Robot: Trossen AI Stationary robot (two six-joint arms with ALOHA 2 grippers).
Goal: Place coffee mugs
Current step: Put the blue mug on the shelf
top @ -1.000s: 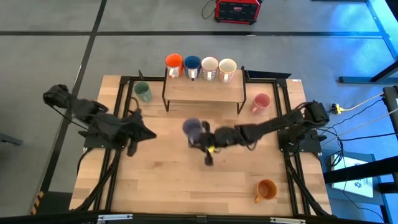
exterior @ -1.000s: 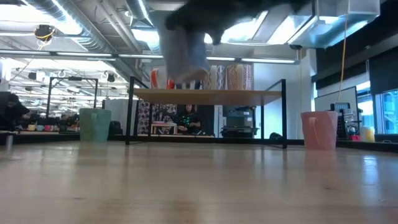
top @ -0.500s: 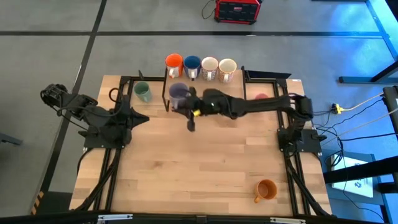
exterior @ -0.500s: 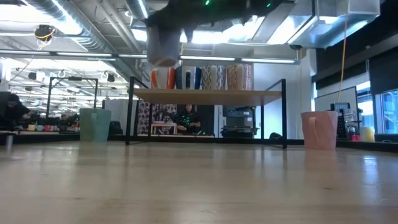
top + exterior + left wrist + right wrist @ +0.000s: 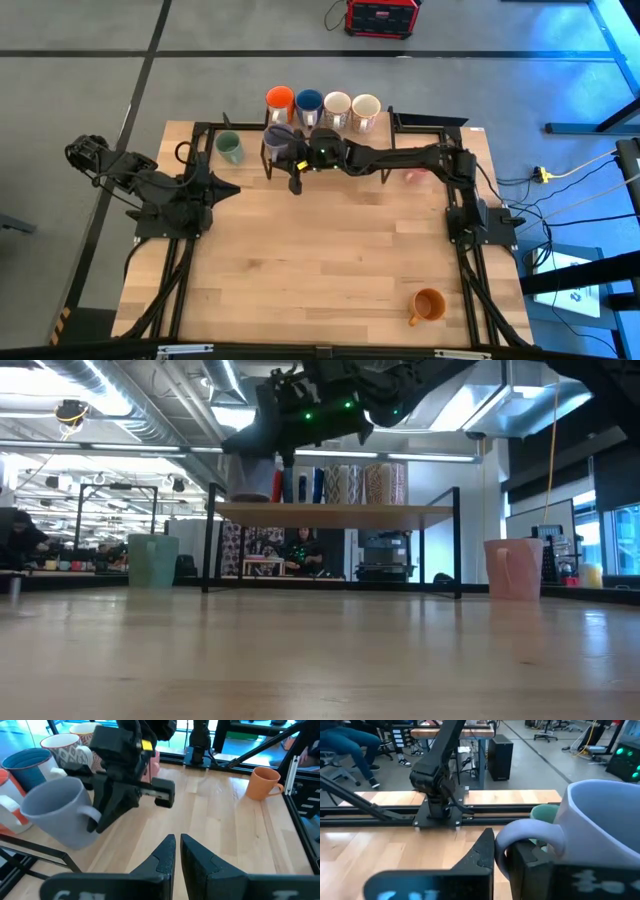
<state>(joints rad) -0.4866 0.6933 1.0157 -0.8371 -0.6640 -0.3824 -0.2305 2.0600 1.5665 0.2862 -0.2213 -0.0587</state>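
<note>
The lavender mug (image 5: pixel 281 141) is being held above the left end of the raised shelf (image 5: pixel 340 150) at the bench's far edge, its handle clamped between the closed fingers of the right gripper (image 5: pixel 296 162); that pinch on the handle is being shown plainly only in the right wrist view, where the sage green mug (image 5: pixel 543 813) is peeking out behind it. Along the shelf's far edge the orange-red mug (image 5: pixel 279 100), dark blue mug (image 5: pixel 308 102) and two white mugs (image 5: pixel 351 106) are being shown lined up in the high view, while the low view is giving only their sides. The pink mug (image 5: pixel 512 568) is being shown on the bench right of the shelf in the low view, largely covered by the arm from above. The amber mug (image 5: pixel 428 305) is sitting near the bench's near right corner. The left gripper (image 5: pixel 175 851) is waiting by the bench's left edge, fingers closed on nothing. The wooden bench (image 5: pixel 320 270) is being surrounded by grey floor, with a seated person (image 5: pixel 350 742) beyond.
</note>
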